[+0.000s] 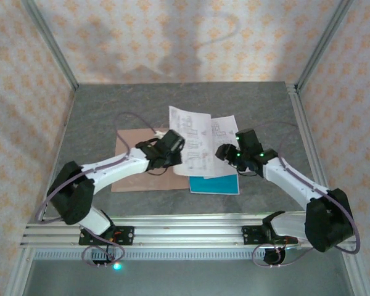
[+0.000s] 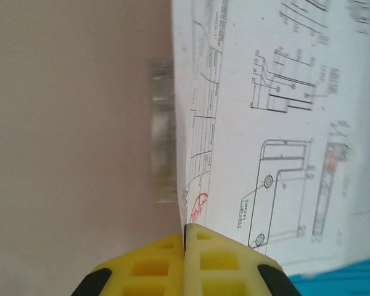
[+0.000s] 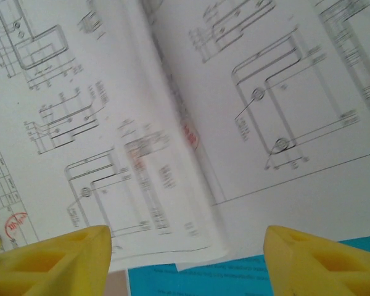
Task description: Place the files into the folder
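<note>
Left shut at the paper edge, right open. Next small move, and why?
Probably slide the left gripper leftward, dragging the white sheet further onto the folder. Its jaws are shut at the sheet's edge, apparently pinching it; the right gripper is open above the papers, pinning nothing.

Top camera looks down; both wrist cameras face the files point(image 1: 197, 132) closely.

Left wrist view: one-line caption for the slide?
Left fingers closed at the edge of a white drawing sheet overlapping the pinkish-brown folder.
</note>
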Motion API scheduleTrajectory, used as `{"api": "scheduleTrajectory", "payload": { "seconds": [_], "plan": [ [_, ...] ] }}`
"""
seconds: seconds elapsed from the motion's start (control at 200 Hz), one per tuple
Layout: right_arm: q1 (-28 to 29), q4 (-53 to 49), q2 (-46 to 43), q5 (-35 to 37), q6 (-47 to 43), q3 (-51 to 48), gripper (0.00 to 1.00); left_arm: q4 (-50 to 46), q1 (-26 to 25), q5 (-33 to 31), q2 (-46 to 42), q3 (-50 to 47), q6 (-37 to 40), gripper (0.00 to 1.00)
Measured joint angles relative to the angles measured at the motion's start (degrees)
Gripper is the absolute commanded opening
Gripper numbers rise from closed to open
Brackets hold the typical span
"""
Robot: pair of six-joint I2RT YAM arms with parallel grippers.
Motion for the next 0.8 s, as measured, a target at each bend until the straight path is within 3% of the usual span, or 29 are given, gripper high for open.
{"api": "scheduleTrajectory", "payload": {
  "seconds": [0.205,0.365,0.801],
  "plan": [
    [5.92,2.64,5.81,0.09,1.55,1.29,0.65,-6.19,5.86,-0.68,-6.54,-6.99,5.97,0.00],
    [8.96,10.16,12.11,-1.99,3.93,1.81,0.62,-8.22,9.79,-0.90,-8.15,-9.79,9.27,0.00],
    [11.50,18.05,30.51,-5.66,6.03,17.49,0.54,-8.70,11.37,-2.47,-4.31,-9.51,14.67,0.00]
  ]
}}
